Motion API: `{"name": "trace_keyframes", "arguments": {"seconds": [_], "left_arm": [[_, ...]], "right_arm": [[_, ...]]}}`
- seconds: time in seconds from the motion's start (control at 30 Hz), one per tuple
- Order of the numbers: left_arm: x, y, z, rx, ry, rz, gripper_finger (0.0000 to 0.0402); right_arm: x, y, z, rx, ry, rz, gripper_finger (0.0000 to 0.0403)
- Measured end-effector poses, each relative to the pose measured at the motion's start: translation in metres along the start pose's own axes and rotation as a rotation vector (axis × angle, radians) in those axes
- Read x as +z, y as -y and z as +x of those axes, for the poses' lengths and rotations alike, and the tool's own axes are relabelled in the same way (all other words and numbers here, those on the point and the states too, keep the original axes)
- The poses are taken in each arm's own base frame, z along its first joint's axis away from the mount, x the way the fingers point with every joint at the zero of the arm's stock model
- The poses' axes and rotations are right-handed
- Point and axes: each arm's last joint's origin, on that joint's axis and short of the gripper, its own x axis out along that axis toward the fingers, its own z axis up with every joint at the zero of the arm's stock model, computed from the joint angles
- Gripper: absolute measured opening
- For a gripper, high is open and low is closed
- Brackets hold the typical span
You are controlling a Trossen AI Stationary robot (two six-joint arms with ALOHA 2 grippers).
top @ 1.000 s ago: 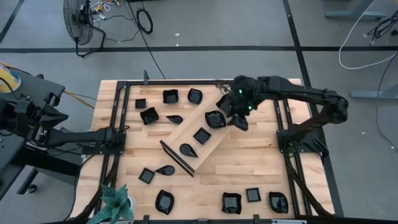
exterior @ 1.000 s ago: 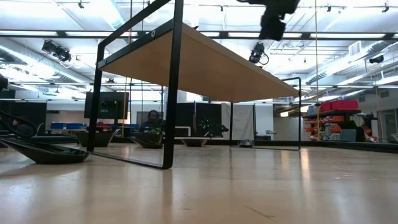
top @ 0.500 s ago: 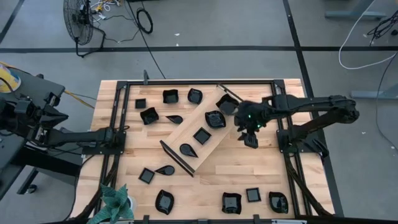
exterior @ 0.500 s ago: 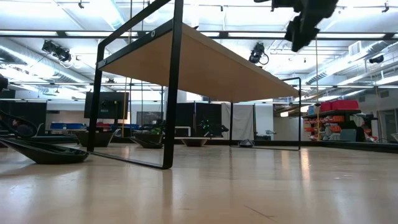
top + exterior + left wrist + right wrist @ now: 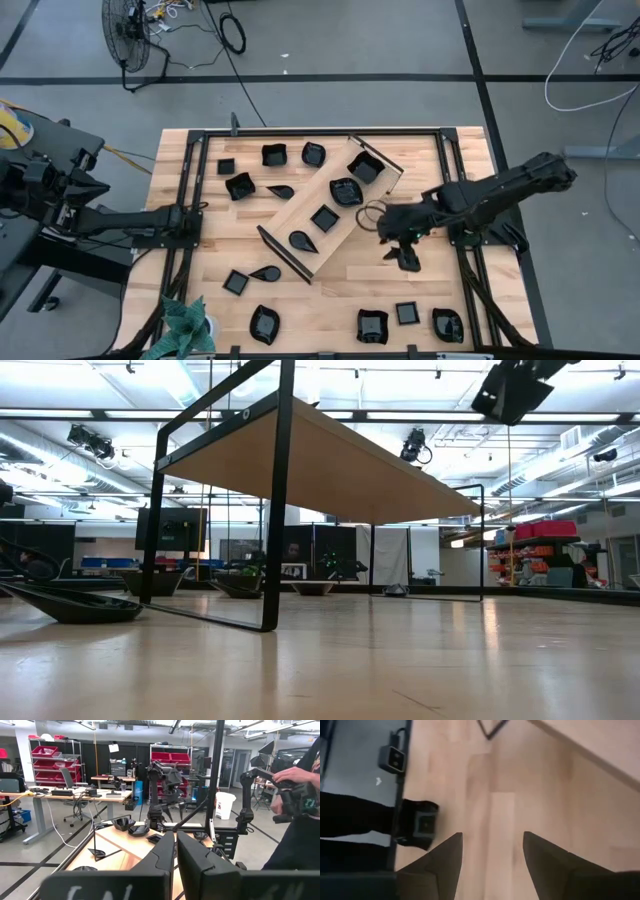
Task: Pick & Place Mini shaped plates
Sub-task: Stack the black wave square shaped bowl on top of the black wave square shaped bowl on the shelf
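Observation:
Several glossy black mini shaped plates lie loose on the wooden table, among them a far-left group point(image 5: 239, 186) and a near-right row point(image 5: 372, 326). Several more sit in a line on the long light-wood tray point(image 5: 310, 228), one at its far end point(image 5: 366, 168). My right gripper point(image 5: 405, 258) hangs open over bare table to the right of the tray, tilted downward, with only wood between its fingers point(image 5: 492, 855). My left gripper point(image 5: 175, 855) waits shut above the table's left edge, pointing level across the table.
Black frame rails run along the table's left point(image 5: 190, 200) and right point(image 5: 455, 200) sides. A green plant point(image 5: 185, 325) stands at the near left corner. Bare wood lies between the tray and the near-right plates. A person point(image 5: 295, 795) stands beyond the table's near edge.
My right gripper has swung from over the tray's far end toward the table's near edge and sunk a little, staying open and empty. The plate at the tray's far end, hidden under the gripper before, now shows.

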Motion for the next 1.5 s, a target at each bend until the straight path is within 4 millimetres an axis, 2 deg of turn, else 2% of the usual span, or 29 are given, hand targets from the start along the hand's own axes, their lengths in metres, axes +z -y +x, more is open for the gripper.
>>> {"name": "trace_keyframes", "arguments": {"seconds": [0.27, 0.47, 0.63, 0.87, 1.13, 1.5], "left_arm": [[0.000, 0.000, 0.000, 0.000, 0.000, 0.000, 0.0025], [0.000, 0.000, 0.000, 0.000, -0.001, 0.000, 0.0025], [0.000, 0.000, 0.000, 0.000, 0.000, 0.000, 0.0025], [0.000, 0.000, 0.000, 0.000, 0.000, 0.000, 0.0025], [0.000, 0.000, 0.000, 0.000, 0.000, 0.000, 0.0025], [0.000, 0.000, 0.000, 0.000, 0.000, 0.000, 0.0025]], "right_arm": [[-0.005, -0.024, 0.026, 0.047, -0.032, -0.110, 0.0210], [-0.011, -0.049, 0.056, 0.047, -0.051, -0.262, 0.0210], [-0.017, -0.070, 0.081, 0.087, -0.062, -0.281, 0.0210], [-0.026, -0.091, 0.107, 0.114, -0.063, -0.254, 0.0210], [-0.040, -0.097, 0.136, 0.029, -0.112, -0.229, 0.0210], [-0.045, -0.096, 0.165, 0.008, -0.127, -0.232, 0.0210]]}}
